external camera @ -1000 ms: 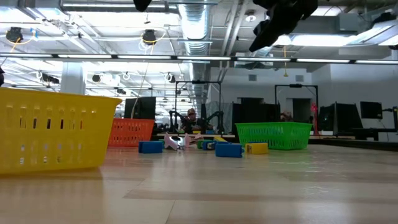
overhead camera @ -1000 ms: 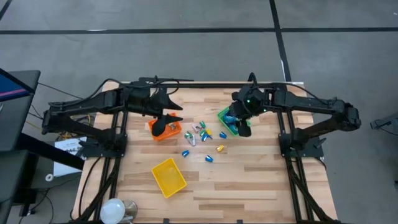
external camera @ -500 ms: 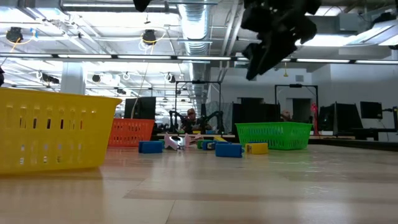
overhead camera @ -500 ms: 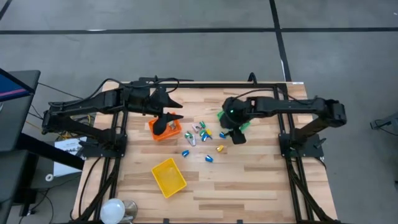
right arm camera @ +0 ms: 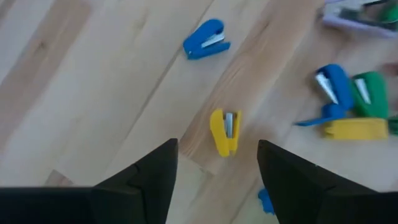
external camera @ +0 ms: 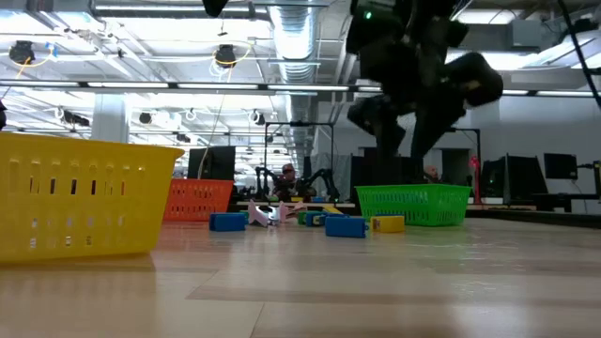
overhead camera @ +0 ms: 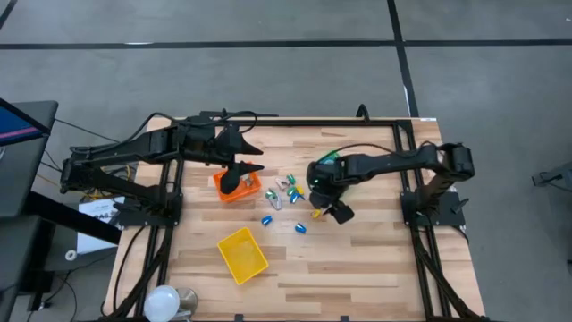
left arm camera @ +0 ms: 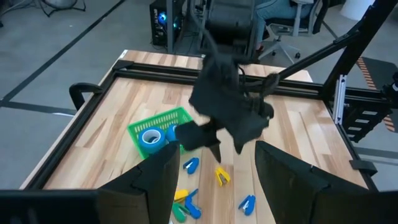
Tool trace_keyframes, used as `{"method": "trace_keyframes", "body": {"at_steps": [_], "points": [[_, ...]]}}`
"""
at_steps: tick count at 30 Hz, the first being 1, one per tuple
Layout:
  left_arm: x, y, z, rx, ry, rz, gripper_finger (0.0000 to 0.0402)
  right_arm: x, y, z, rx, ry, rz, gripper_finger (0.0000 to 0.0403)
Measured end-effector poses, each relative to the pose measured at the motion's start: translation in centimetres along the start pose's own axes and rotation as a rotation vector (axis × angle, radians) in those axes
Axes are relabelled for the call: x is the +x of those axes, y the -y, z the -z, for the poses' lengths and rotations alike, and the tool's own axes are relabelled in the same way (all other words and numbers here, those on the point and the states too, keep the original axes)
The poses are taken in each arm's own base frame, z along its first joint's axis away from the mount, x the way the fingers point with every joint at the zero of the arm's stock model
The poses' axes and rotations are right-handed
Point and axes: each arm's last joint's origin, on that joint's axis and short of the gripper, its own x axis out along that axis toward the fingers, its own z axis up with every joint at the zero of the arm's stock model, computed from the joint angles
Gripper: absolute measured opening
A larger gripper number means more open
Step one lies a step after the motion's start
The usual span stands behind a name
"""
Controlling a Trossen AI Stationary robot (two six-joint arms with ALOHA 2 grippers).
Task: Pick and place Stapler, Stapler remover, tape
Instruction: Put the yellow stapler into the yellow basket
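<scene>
Small blue, green and yellow staplers lie scattered mid-table. My right gripper hangs open above them, near the table's middle. In its wrist view a small yellow stapler lies on the wood just ahead of the open fingers, with a blue one farther off. The green bin holds a round roll of blue tape, with a second roll beside it. My left gripper waits open over the orange bin.
A yellow bin stands toward the near-left part of the table. The green bin sits just behind my right arm. A pale round object sits at the near-left corner. Bare wood lies to the near right.
My right gripper has swung from above the green bin toward the table's left and near side, over the scattered staplers, and has come down lower. It has stayed open. My left arm has kept still.
</scene>
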Motion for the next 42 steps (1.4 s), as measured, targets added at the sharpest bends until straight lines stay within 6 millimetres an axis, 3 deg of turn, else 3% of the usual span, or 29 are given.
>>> {"method": "trace_keyframes", "body": {"at_steps": [7, 12, 42], "points": [[0.0, 0.0, 0.0, 0.0, 0.003, 0.0, 0.0199, 3.1, 0.7, 0.5, -0.011, -0.071, -0.05, 0.02], [0.0, 0.0, 0.0, 0.0, 0.003, 0.0, 0.0199, 4.3, 1.0, 0.6, -0.008, -0.082, -0.058, 0.0192], [0.0, 0.0, 0.0, 0.0, 0.003, 0.0, 0.0199, 4.3, 1.5, 0.0, -0.027, -0.02, -0.012, 0.0195]]}}
